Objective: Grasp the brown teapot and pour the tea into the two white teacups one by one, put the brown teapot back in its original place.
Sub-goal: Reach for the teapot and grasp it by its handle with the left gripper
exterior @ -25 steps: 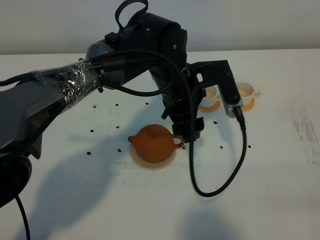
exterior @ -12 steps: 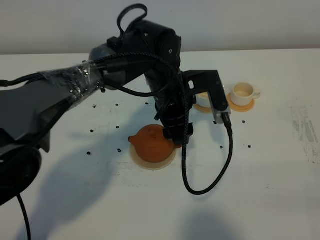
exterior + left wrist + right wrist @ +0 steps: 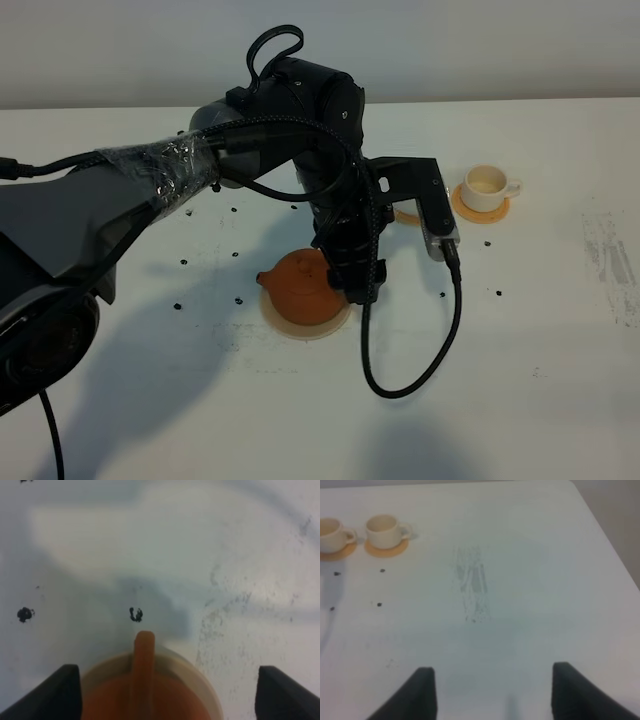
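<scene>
The brown teapot [image 3: 303, 288] sits on its tan coaster [image 3: 306, 324] at mid-table, spout to the left. My left gripper [image 3: 358, 288] is down at the teapot's right side and hides the handle there. In the left wrist view the gripper [image 3: 168, 674] is open, with the teapot's loop handle [image 3: 143, 652] between its fingers [image 3: 67, 690] and not gripped. One white teacup [image 3: 487, 182] stands at the back right; the other is hidden behind the arm. Both teacups [image 3: 330, 532] [image 3: 385, 529] show in the right wrist view. My right gripper [image 3: 495, 680] is open and empty.
Each cup stands on a small orange coaster [image 3: 480, 208]. Small black specks [image 3: 184, 262] dot the table around the teapot. The left arm's black cable [image 3: 405, 385] loops down in front of the teapot. A scuffed patch [image 3: 472, 582] marks the table on the right.
My left gripper has moved left and down, from beside the teapot's handle to around it. The wrist housing now covers the left cup and uncovers the right one.
</scene>
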You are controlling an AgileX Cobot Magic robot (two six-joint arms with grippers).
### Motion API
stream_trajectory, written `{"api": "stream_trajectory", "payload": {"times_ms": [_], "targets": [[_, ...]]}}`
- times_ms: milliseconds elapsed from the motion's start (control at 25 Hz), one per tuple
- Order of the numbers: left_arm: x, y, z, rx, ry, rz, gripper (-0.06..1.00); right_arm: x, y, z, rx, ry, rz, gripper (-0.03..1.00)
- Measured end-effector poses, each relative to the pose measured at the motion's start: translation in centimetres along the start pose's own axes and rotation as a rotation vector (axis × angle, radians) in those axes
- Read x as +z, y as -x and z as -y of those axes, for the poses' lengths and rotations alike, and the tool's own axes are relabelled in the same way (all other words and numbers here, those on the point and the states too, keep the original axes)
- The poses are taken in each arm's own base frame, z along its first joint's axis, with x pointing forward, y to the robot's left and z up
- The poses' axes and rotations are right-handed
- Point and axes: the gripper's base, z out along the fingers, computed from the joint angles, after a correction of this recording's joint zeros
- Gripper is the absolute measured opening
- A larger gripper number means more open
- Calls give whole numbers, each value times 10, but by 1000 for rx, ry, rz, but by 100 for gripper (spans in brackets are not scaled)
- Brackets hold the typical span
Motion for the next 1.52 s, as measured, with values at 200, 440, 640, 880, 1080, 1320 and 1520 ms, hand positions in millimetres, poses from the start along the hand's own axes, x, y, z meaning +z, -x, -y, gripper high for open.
{"api": "stream_trajectory", "payload": {"times_ms": [200, 440, 640, 880, 1080, 1320, 1520], "targets": [[0, -1, 1, 23, -14, -10, 67, 0, 0, 0, 0, 0, 0, 52], [6, 0, 2, 23, -34, -3, 67, 0, 0, 0, 0, 0, 0, 52], [10, 0, 1, 18, -30, 11, 67, 0, 0, 0, 0, 0, 0, 52], [18, -4, 3, 33, -45, -4, 67, 0, 0, 0, 0, 0, 0, 52], [25, -5, 2, 31, -50, -9, 67, 0, 0, 0, 0, 0, 0, 52], [27, -5, 3, 23, -61, 0, 67, 0, 0, 0, 0, 0, 0, 52], [27, -4, 6, 14, -89, 8, 67, 0, 0, 0, 0, 0, 0, 52]]}}
